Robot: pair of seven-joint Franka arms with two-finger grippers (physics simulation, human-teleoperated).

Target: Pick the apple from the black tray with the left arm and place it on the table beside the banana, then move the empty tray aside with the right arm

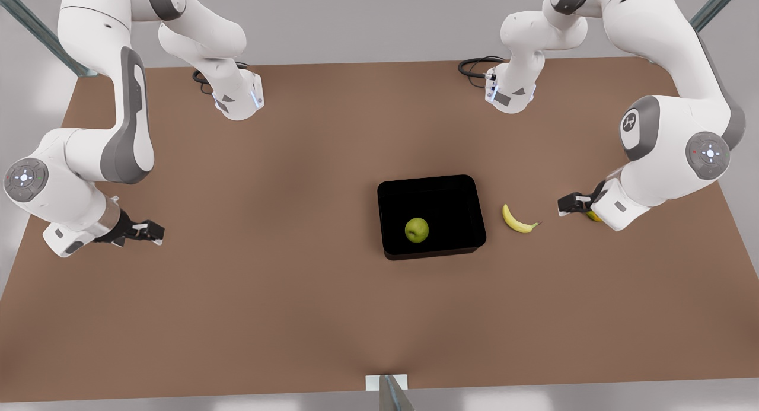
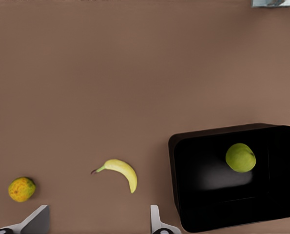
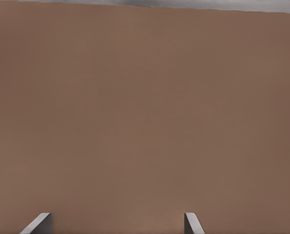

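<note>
My left fingers (image 1: 570, 204) hang spread apart over the desk (image 1: 249, 292), just past the banana (image 1: 518, 220) on the side away from the tray (image 1: 431, 216), and they hold nothing. From my left wrist I see the two tips (image 2: 156, 219) wide apart, with the banana (image 2: 120, 171) lying between them and farther out, and the tray (image 2: 232, 175) beyond one tip.

Between the banana and the tray's near wall runs a bare strip of desk. On the banana's other side sits a small orange-yellow fruit (image 2: 22, 189), well apart from it. In front of the tray the desk lies open all the way to its edge.

The apple (image 1: 417, 229) is round, yellow-green and dull-skinned. It rests on the tray floor toward a front corner, touching neither wall. The tray is glossy black with low walls and rounded corners.

My right fingers (image 1: 149, 231) wait far from the tray, near the desk's opposite end, spread and holding nothing, with plain brown desk (image 3: 145, 122) under them.
</note>
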